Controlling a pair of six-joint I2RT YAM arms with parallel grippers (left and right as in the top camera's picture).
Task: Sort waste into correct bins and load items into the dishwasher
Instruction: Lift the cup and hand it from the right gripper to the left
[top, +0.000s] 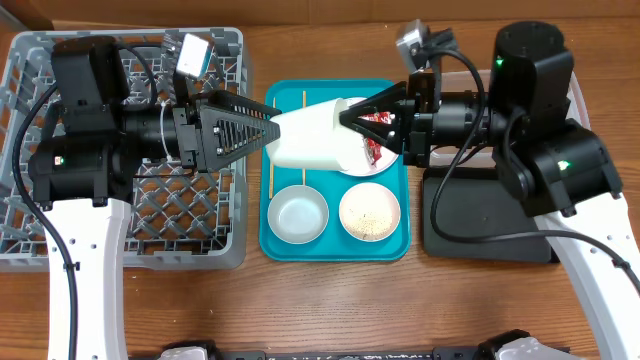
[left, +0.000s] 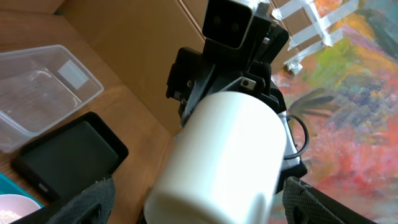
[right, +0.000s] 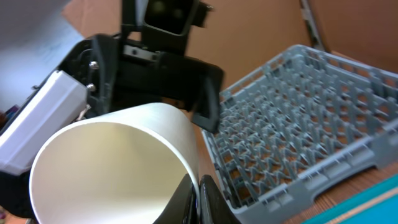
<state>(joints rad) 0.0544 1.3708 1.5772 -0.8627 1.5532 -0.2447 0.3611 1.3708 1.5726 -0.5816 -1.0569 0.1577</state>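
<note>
Fingers seen from above: left fingers (top: 235, 130) lie at the base of a white cup (top: 310, 140) tilted over the teal tray (top: 265, 230), centre frame; right fingers (top: 375, 105) sit at its rim. Left wrist: left fingers (left: 93, 199) stand spread beside the cup (left: 224, 155), released, gap at bottom centre. Right wrist: right fingers (right: 208, 202) clench the cup (right: 106, 168) rim, bottom centre.

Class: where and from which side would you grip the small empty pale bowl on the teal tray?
Probably pinch the rim of the small empty pale bowl from straight above, fingers straddling its wall: it sits upright, mouth up, walls low.
</note>
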